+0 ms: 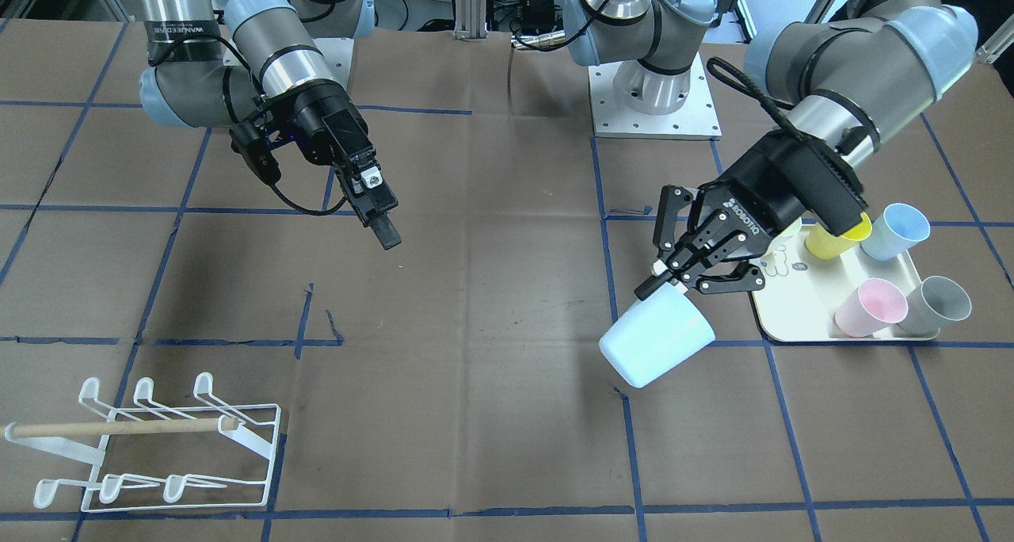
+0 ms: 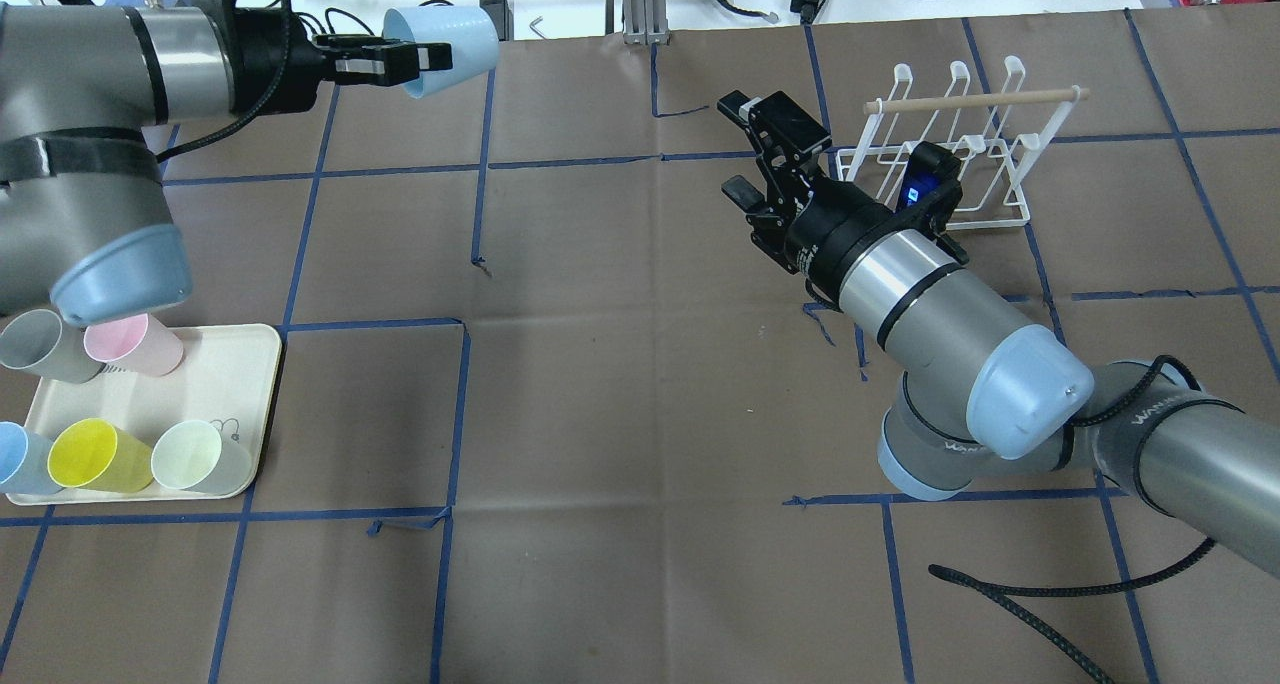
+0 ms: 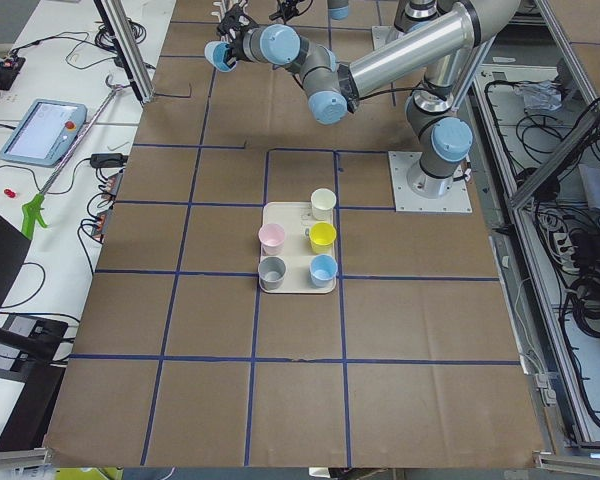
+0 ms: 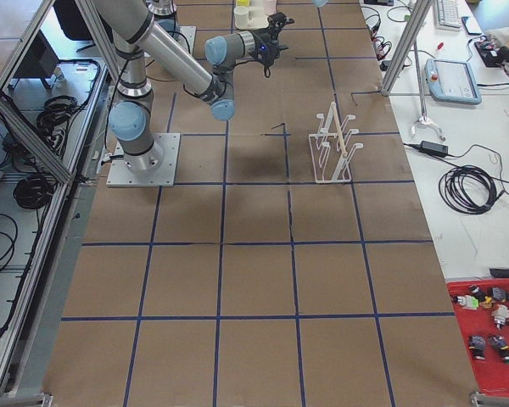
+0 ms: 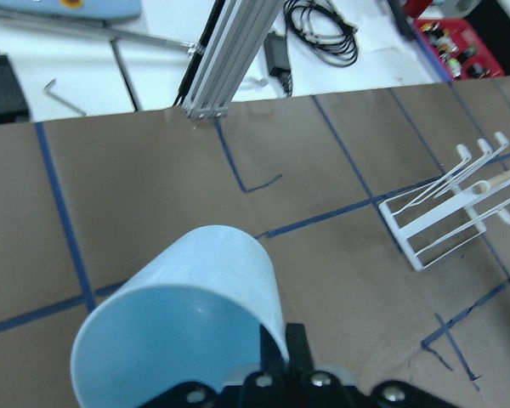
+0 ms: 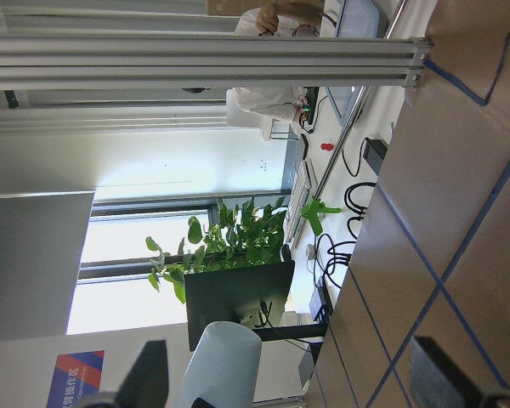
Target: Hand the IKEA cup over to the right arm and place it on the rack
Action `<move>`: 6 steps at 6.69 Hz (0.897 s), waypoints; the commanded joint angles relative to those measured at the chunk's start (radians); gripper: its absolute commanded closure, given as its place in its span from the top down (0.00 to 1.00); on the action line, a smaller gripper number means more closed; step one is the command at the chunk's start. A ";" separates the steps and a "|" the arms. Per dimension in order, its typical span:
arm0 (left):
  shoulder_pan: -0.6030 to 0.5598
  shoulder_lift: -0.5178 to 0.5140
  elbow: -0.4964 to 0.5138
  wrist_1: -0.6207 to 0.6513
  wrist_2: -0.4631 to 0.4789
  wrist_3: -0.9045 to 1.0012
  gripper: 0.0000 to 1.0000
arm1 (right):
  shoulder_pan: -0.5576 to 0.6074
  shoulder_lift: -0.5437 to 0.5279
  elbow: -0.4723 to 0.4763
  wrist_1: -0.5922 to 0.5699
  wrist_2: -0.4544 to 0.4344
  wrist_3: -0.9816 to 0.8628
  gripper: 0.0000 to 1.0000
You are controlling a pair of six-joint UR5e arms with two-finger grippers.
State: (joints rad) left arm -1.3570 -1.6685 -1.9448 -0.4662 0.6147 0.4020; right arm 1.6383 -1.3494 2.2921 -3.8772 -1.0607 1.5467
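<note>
**A:** Where is the pale blue plastic cup (image 1: 656, 340)?

**B:** The left arm's black gripper (image 1: 664, 279) is pinching its rim. The cup hangs tilted with its base pointing away from the gripper. It is clear of the brown paper-covered worktop (image 1: 491, 328) and well apart from the small white wire rack (image 1: 158, 447).

**A:** And the right arm's black gripper (image 2: 740, 151)?

**B:** Its 2 fingers are spread wide. It is above the worktop near the rack, on the side of the rack that faces the held cup.

**A:** How does the rack stand?

**B:** It sits flat on the worktop, with 2 rows of 3 hooked prongs. A light wooden dowel (image 1: 119, 428) lies across it.

**A:** Anything else on the worktop?

**B:** There is a cream rectangular tray (image 2: 220, 374), farther from the rack than the held cup is. It carries 5 more cups (image 2: 100, 456): grey, pink, blue, yellow and a pale whitish one.
</note>
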 commanded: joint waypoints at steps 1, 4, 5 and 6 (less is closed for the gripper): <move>-0.130 -0.017 -0.133 0.430 0.026 -0.239 0.00 | 0.003 0.001 0.000 0.028 0.008 0.175 1.00; -0.178 0.018 -0.284 0.552 0.063 -0.261 0.00 | 0.063 0.003 0.001 0.068 -0.001 0.191 1.00; -0.178 0.019 -0.284 0.555 0.059 -0.261 0.00 | 0.083 0.003 0.000 0.073 -0.001 0.193 1.00; -0.178 0.019 -0.284 0.555 0.056 -0.261 0.00 | 0.090 0.004 -0.003 0.077 -0.001 0.193 1.00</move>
State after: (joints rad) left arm -1.5347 -1.6502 -2.2241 0.0832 0.6736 0.1419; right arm 1.7148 -1.3465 2.2912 -3.8078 -1.0613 1.7377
